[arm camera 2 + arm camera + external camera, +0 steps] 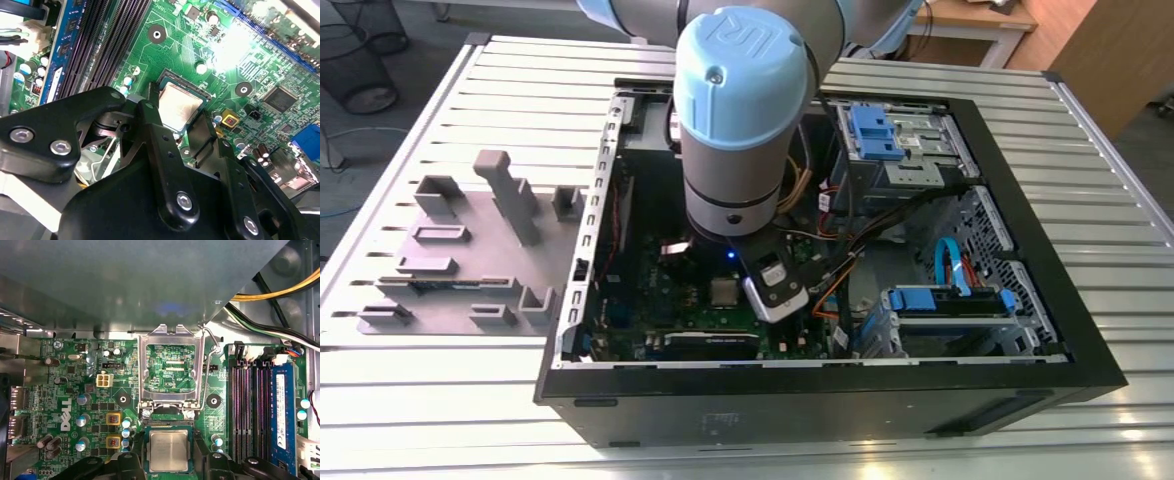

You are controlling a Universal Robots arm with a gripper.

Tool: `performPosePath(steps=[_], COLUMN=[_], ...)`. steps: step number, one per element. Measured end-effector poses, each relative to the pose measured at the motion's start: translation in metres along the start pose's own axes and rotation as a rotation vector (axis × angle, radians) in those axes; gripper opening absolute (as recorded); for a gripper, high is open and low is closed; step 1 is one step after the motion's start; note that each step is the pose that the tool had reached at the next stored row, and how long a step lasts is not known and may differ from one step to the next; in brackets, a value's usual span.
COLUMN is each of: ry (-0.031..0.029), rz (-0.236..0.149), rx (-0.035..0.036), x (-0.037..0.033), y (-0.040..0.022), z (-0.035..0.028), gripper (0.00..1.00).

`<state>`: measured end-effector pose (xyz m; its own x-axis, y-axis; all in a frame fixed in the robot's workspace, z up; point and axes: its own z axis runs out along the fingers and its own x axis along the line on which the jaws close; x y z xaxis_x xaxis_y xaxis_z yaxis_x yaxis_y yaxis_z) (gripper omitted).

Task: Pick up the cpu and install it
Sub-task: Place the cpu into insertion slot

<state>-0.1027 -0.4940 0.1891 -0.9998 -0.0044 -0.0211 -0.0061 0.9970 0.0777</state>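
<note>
**Inside the computer case (827, 400), a delicate fit**

Low and centre in the exterior view, the cpu (722, 292) lies in its socket (169, 425), hinged frame (171, 335) open. In the second wrist view the gripper (178, 112) straddles it, fingers spread. A sideways nudge could likely unseat it and bend pins.

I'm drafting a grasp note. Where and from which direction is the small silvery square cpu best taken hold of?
I'd grip the small flat silvery-grey square cpu by two opposite thin edges, coming straight down. It lies seated flat on the green motherboard, so only its top and edges look reachable. Choose the edges clear of the opened metal socket frame.
</note>
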Motion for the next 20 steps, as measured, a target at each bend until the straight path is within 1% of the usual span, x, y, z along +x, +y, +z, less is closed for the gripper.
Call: performPosePath(steps=[3,20], ry=[0.0,0.0001], rz=[0.0,0.0], rx=[0.0001,0.0002], x=[0.0,0.0], y=[-0.0009,-0.0012], z=[-0.0001,0.0011], gripper=[0.47,0.47])
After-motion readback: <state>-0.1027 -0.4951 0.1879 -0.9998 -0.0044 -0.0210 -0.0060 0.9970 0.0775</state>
